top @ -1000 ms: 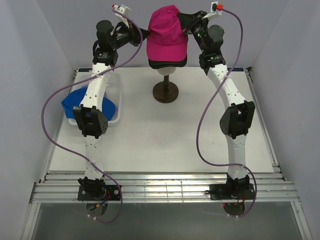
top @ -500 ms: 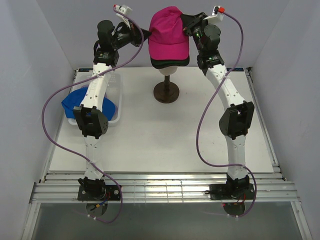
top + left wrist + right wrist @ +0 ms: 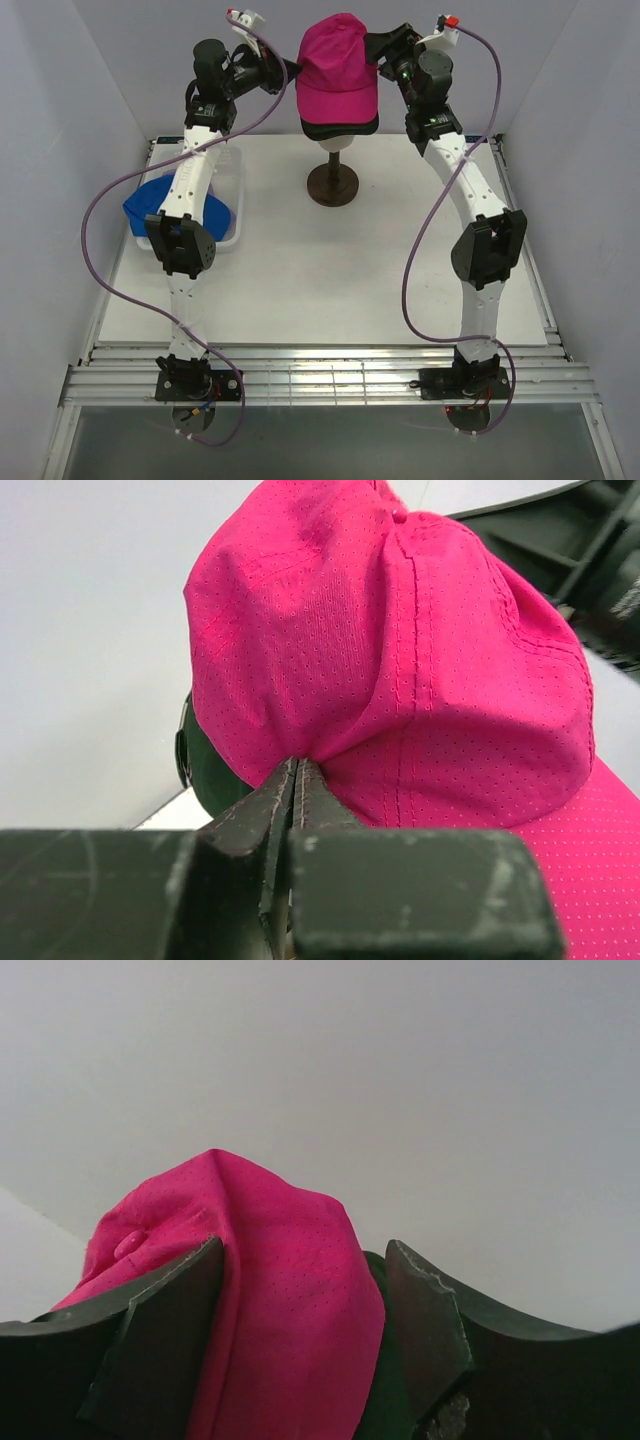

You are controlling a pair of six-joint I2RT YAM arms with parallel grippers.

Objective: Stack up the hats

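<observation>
A magenta hat [image 3: 336, 62] sits on top of a dark hat [image 3: 340, 125] on the cream mannequin head, high at the back. My left gripper [image 3: 292, 68] is at the magenta hat's left side. In the left wrist view its jaws [image 3: 296, 765] are pressed together on a fold of the magenta hat [image 3: 400, 660], with the dark green hat [image 3: 215, 775] below. My right gripper [image 3: 378, 48] is at the hat's right side. It stands open [image 3: 305, 1248], and the magenta hat [image 3: 280, 1300] bulges loosely between its fingers beside a strip of green hat [image 3: 375, 1385].
The mannequin's brown stand [image 3: 332, 185] rises from the white table at back centre. A white basket [image 3: 236, 205] at the left edge holds a bright blue hat [image 3: 150, 205], partly hidden by my left arm. Grey walls close in on all sides.
My right gripper has opened off the magenta hat and that arm has shifted a little right. The left gripper stays pinched on the hat's left side.
</observation>
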